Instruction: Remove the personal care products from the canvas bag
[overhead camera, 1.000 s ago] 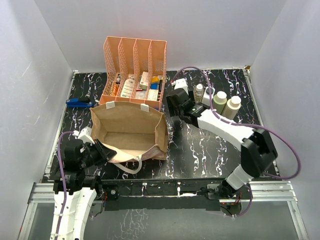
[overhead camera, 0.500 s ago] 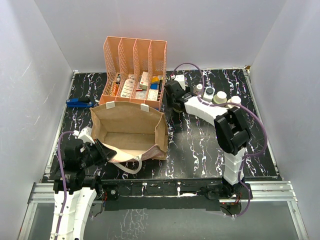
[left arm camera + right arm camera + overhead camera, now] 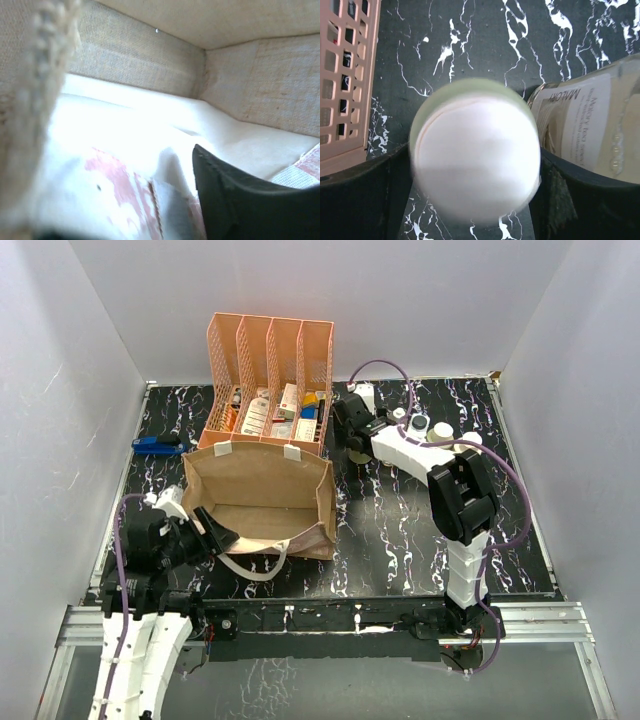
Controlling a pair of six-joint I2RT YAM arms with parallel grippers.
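Olive-green bottle [image 3: 470,84] (cream cap [image 3: 476,162]) sits released in open right claw [image 3: 475,152] — near rack [image 3: 345,75].

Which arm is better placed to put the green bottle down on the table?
Right: the right gripper is letting go of the pale green bottle on the table, beside the labelled bottle; the left gripper is at the canvas bag's rim.
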